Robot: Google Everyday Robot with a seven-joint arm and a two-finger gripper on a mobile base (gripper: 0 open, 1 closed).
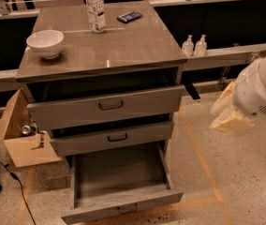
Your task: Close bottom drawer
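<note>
The claw [229, 113] shows only as a cream, blurred shape at the right, hanging over the floor well apart from the cabinet, and it is partly open, though whether it is closing cannot be told. The white arm [263, 87] behind it is cut off by the right edge. The bottom drawer [121, 172] stands pulled far out toward the camera, its grey tray floor in plain sight. Its slim front panel lies along the lower edge of the view, with the small handle there hard to make out. Above it the middle drawer [115, 138] and the top drawer [106, 108] each sit slightly out, with dark gaps over them. On the grey worktop [133, 48] stand a white bowl [45, 43] at the left and a clear bottle [95, 9] at the back, its cap cut off by the top edge. Beside the bottle lies a dark flat object [129, 17] too small to identify. Two small bottles [194, 46] stand on a ledge to the right. A cardboard box [20, 137] lies open left of the cabinet, near a thin black cable [12, 179]. The floor is speckled and marked with orange tape lines [202, 159].
</note>
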